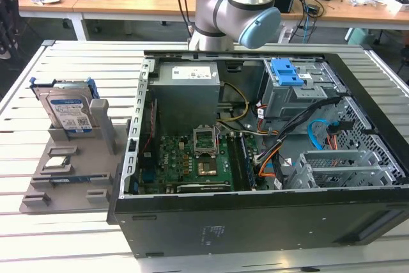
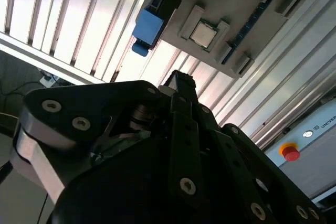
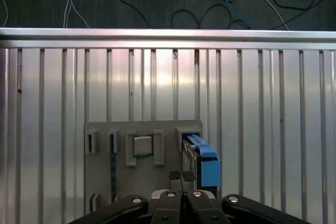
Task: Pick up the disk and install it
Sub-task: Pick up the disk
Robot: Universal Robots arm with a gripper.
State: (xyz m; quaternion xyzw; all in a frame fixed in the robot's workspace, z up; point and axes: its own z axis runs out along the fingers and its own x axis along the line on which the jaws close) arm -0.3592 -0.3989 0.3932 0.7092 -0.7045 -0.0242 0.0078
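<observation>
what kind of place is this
Probably a robotics lab or test workshop: a robot arm by an open computer case on a slatted metal table, a grey fixture holding the disk, and cluttered desks beyond.

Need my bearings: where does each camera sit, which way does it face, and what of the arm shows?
Exterior view: off the arm, looks down over the open computer case and the disk standing in the grey holder; the arm joints show.
First wrist view: on the wrist, looks straight down at the grey holder, chip and disk; shut claw tips show.
Second wrist view: behind the claw's body, looks slantwise at that holder.
Shared: both wrist views show chip, disk, claw.
</observation>
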